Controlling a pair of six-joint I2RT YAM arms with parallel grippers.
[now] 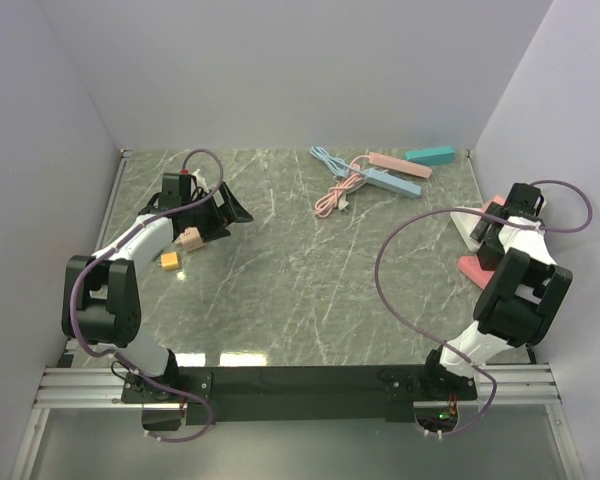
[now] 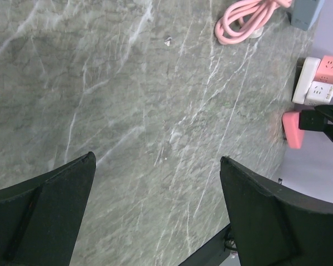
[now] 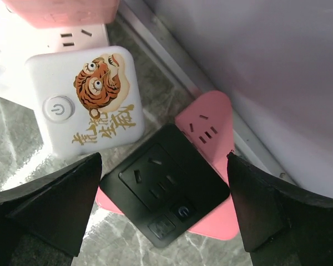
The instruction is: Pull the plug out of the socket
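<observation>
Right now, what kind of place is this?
Probably a robot test booth: a green marble-patterned tabletop boxed in by plain white wall panels, two black-and-white robot arms bolted at its near edge, and pastel power strips lying on it.

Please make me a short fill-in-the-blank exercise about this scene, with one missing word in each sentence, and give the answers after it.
1. In the right wrist view, the black plug sits on a ____ socket.
2. The white cube next to it shows a picture of a ____.
3. The left hand and the right hand are both ____.
4. Near the left hand lie ____ small blocks: a pinkish block and a yellow block.

Answers: pink; tiger; open; two.
</observation>
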